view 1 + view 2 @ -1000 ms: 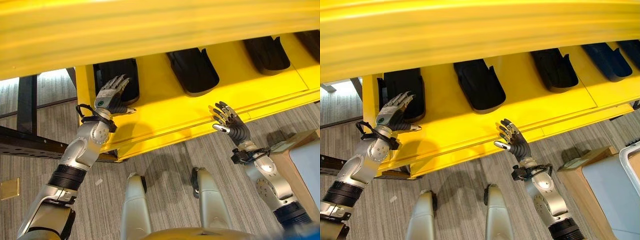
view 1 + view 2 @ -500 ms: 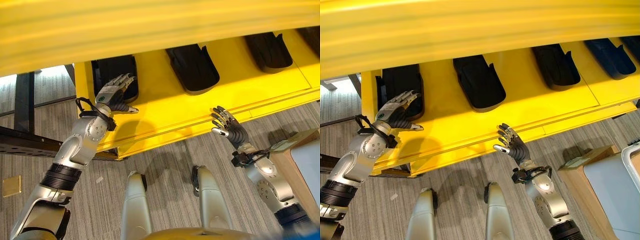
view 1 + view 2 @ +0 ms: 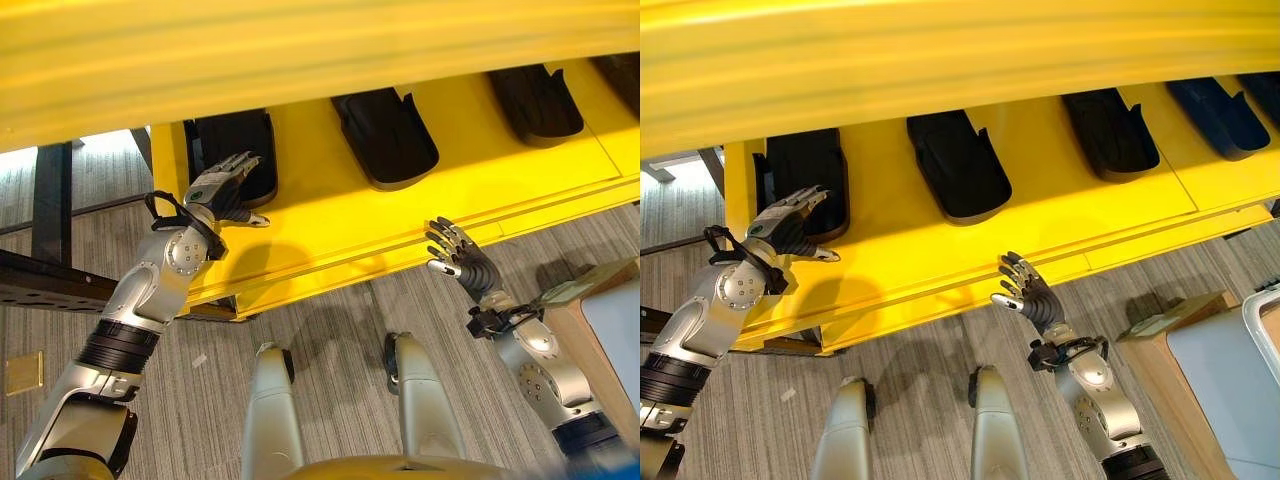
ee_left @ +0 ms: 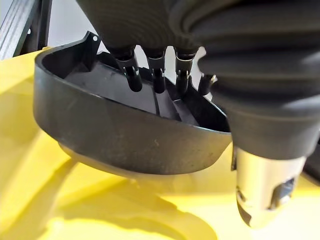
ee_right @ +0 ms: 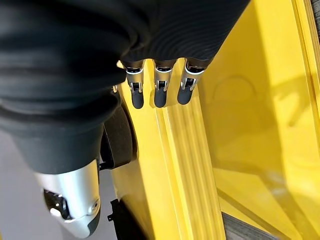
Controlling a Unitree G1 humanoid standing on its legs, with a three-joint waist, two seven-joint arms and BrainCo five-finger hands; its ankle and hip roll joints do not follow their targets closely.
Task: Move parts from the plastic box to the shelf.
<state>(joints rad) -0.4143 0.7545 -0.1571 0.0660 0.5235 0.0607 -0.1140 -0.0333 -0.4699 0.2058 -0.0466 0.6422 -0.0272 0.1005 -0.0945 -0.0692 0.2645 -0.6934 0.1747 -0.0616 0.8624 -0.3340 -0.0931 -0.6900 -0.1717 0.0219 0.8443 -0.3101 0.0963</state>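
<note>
Lower now, the right hand (image 3: 458, 258) hangs open off the shelf (image 3: 330, 225); left hand (image 3: 222, 190) open beside a part (image 3: 238, 150).

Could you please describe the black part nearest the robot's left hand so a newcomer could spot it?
On the yellow shelf, black parts sit in a row. It is the end part at the shelf's left corner, with the open left hand just before it.

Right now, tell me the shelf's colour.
Bright yellow shelf, clearest in the right eye view.
</note>
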